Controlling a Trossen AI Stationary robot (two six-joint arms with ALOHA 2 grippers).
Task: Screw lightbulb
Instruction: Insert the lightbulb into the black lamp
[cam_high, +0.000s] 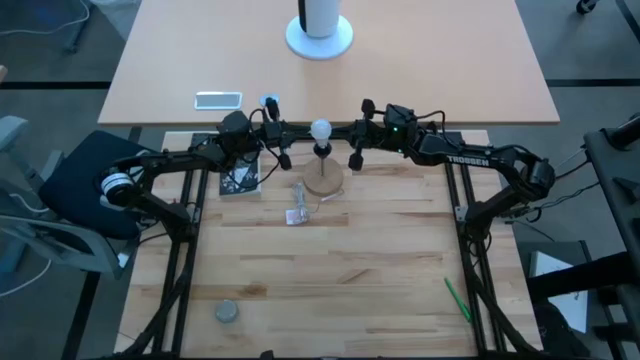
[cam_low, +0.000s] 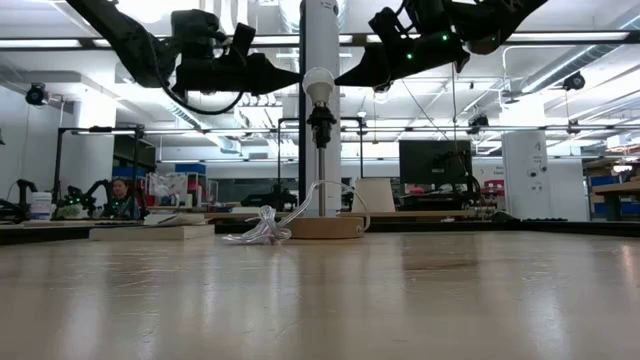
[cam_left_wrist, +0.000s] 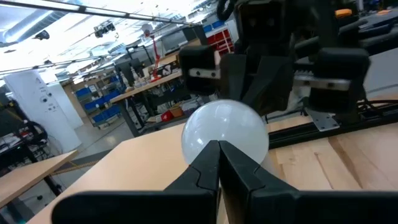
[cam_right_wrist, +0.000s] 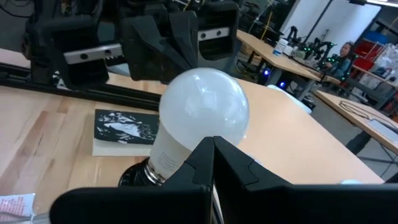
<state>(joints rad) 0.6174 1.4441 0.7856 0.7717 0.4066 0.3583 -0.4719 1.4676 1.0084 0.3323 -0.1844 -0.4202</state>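
Left gripper (cam_left_wrist: 219, 163): fingers pressed together, tips meeting, nothing between them; it is pointing at the lightbulb (cam_high: 320, 130) from the left, tip close to the globe, contact not resolvable. Right gripper (cam_right_wrist: 213, 158): fingers likewise pinched shut and empty, pointing at the same globe from the right, tip just beside it. The lightbulb is sitting upright with its base in the black socket (cam_low: 321, 124), which is standing on a thin stem above the round wooden disc (cam_high: 323, 182), at the far middle of the light wooden table (cam_high: 330, 280). A bundled clear cord is lying just near-left of the disc. A black-and-white booklet (cam_high: 240, 179) is lying flat under the left arm. Nearer: a small grey round object (cam_high: 227, 312) at near left and a green pen (cam_high: 457, 299) at near right, both well apart from the bulb.
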